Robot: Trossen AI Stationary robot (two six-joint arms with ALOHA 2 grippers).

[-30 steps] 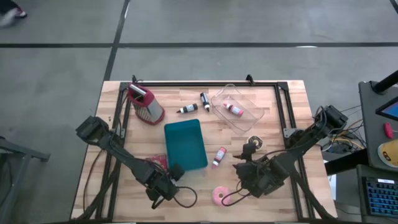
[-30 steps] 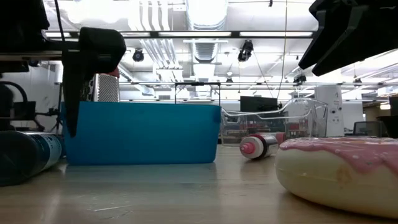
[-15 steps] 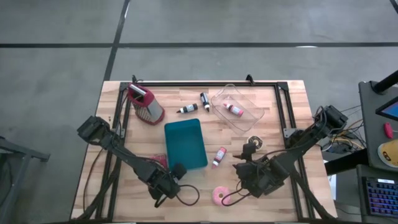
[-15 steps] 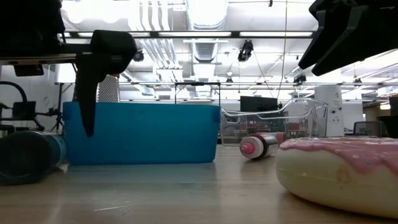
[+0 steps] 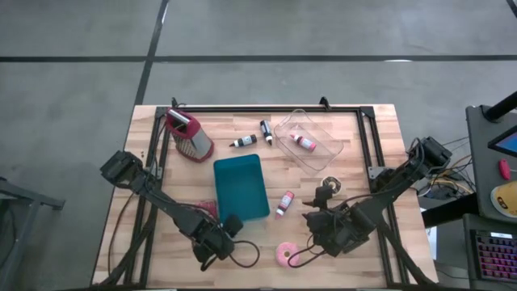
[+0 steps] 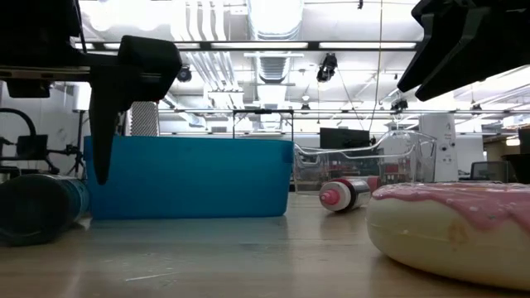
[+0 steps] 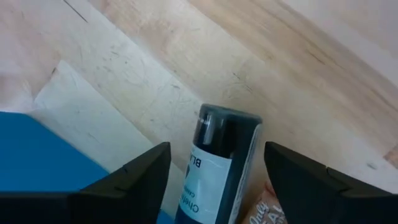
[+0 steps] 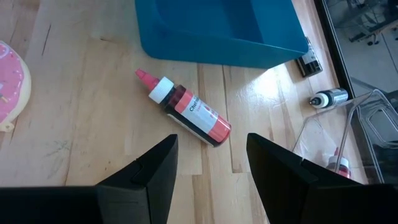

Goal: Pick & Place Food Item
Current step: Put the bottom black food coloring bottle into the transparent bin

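Left gripper [image 5: 212, 245] low over the table [image 5: 371, 145], at about 7 o'clock from the blue bin [image 5: 241, 187]. Fingers [image 7: 134, 174] wide open, holding nothing. Dark bottle [image 7: 219, 165] lying flat between them, by the bin's corner.

Right gripper [image 5: 321, 229] at about 4 o'clock from the bin, open too, empty. Red bottle [image 8: 188, 109] lying on the wood in front of it. Pink donut [image 5: 285, 255] at 5 o'clock, near the table's edge, touching neither gripper.
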